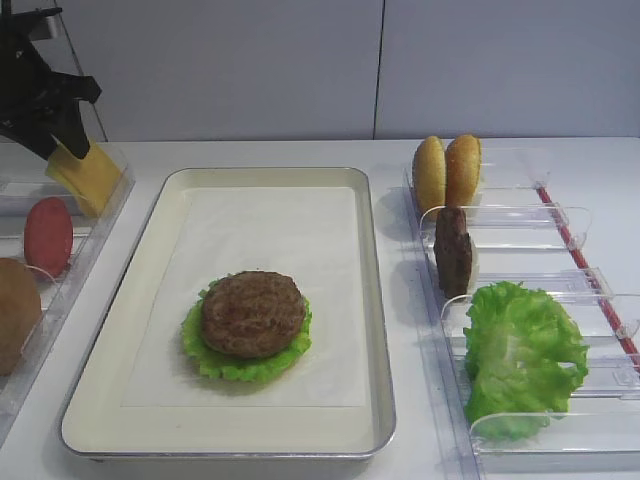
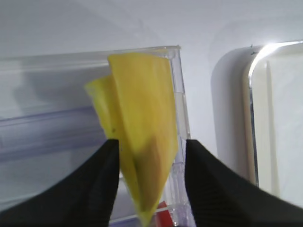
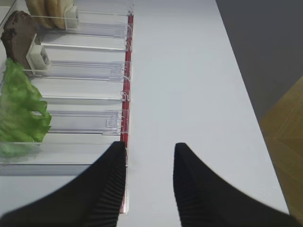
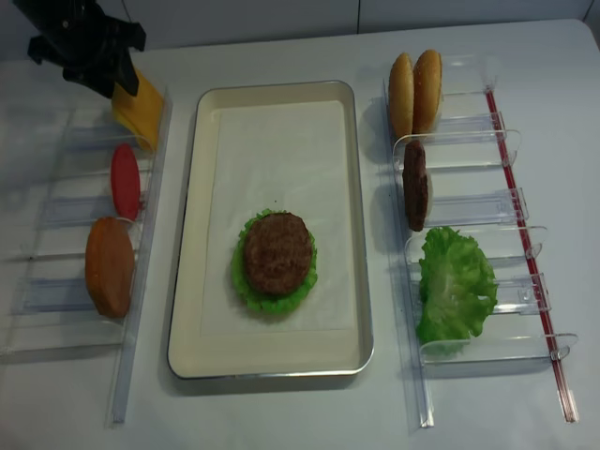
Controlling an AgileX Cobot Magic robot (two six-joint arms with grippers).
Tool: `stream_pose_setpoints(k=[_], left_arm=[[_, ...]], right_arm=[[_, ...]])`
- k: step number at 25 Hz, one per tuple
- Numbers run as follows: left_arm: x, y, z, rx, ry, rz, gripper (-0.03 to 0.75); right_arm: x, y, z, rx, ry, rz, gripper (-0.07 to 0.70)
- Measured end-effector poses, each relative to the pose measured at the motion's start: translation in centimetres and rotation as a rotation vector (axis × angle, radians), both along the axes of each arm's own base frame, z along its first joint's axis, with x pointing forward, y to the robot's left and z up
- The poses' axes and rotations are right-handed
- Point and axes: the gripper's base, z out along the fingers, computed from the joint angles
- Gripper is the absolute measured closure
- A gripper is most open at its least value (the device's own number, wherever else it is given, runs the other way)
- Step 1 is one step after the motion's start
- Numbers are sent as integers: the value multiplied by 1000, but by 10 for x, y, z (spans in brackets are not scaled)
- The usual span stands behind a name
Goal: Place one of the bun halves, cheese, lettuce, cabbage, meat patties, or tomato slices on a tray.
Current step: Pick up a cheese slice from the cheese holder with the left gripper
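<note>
a white surface (image 1: 250, 150) carries a cream tray (image 1: 378, 300) with a white paper liner in the middle, and clear plastic bins on either side. on the tray, toward its near half, a lettuce leaf (image 1: 215, 360) lies flat with a meat patty (image 1: 252, 313) resting on top of it.

at the far left, the left tool (image 2: 149, 149) hangs over the far end of the left bin (image 1: 100, 215). between its two black fingers (image 2: 210, 175) sits the cheese (image 2: 142, 118), a folded yellow slice that does not fill the gap, so the tool is open around the cheese, not gripping it. the lower edge of the cheese is at the bin's rim. in the same bin, nearer, a red tomato slice (image 1: 48, 235) stands on edge, and nearer still a bun half (image 1: 18, 312) leans in its slot.

in the right bin (image 1: 560, 225), two bun halves (image 1: 447, 170) stand side by side at the far end, a second patty (image 1: 453, 250) stands upright in the next slot, and a heap of ruffled lettuce (image 1: 520, 355) fills the near slots.

the right tool (image 3: 150, 182) hangs well above the bare surface just right of the right bin's red edge strip (image 3: 125, 104), its fingers spread with nothing between them.
</note>
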Motion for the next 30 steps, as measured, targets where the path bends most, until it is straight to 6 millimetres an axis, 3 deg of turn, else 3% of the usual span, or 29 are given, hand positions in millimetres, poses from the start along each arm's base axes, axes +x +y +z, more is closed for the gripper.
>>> stream_pose_setpoints(k=[9,15,23,30], left_arm=[[0,-1,0,-7,-3,-7,481],[0,0,0,1,0,3,484],[7,3,24,14,-77,53,461],[12,1,11,-12,-48,68,459]], right_arm=[[0,0,0,-1,0,1,363],[0,0,0,-3,0,2,363],[0,0,0,-3,0,2,363],[0,0,0,-4,0,2,363]])
